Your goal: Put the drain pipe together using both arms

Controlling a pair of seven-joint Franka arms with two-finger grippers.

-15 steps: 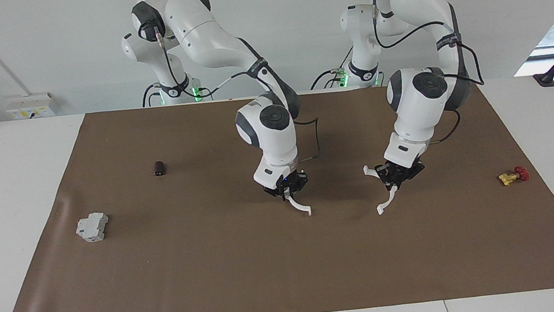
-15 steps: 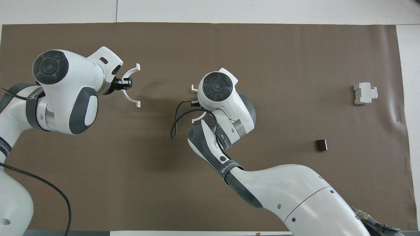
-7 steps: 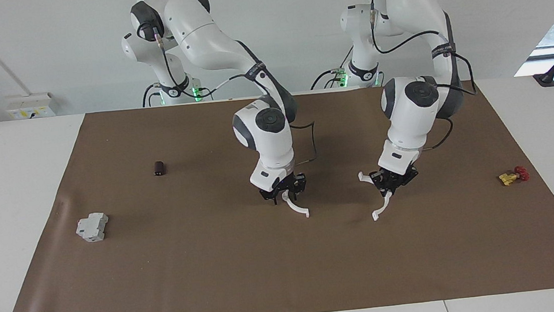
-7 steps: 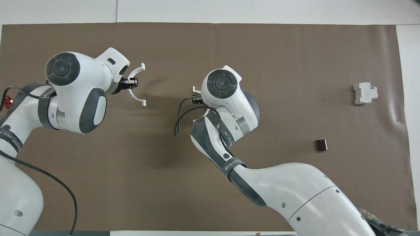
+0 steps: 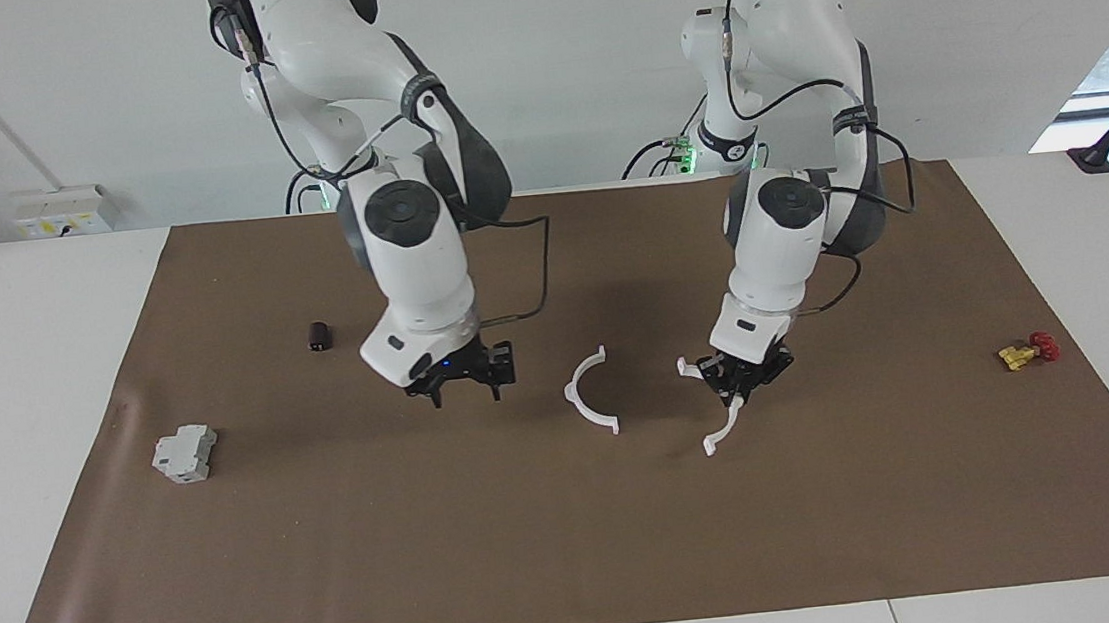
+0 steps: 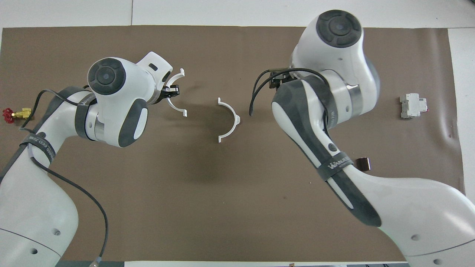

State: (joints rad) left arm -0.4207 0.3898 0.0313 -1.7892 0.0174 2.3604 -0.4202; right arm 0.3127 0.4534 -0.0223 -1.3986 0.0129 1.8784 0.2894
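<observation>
One white half-circle arc of the drain pipe (image 5: pixel 571 394) lies free on the brown mat near its middle; it also shows in the overhead view (image 6: pixel 235 118). My left gripper (image 5: pixel 743 384) is shut on the other arc (image 5: pixel 724 426) and holds it just above the mat, beside the free arc toward the left arm's end. In the overhead view the held arc (image 6: pixel 176 108) curves open toward the free one, a short gap apart, with the left gripper (image 6: pixel 172 90) on it. My right gripper (image 5: pixel 466 389) is open and empty above the mat, toward the right arm's end from the free arc.
A grey boxy block (image 5: pixel 185 454) and a small dark cylinder (image 5: pixel 319 336) sit toward the right arm's end of the mat. A small yellow-and-red valve (image 5: pixel 1028 351) sits toward the left arm's end. The brown mat (image 5: pixel 575 551) covers most of the white table.
My right gripper has let go of its arc, which now lies on the mat, and has pulled away toward the right arm's end. My left gripper has carried its arc closer to the free one.
</observation>
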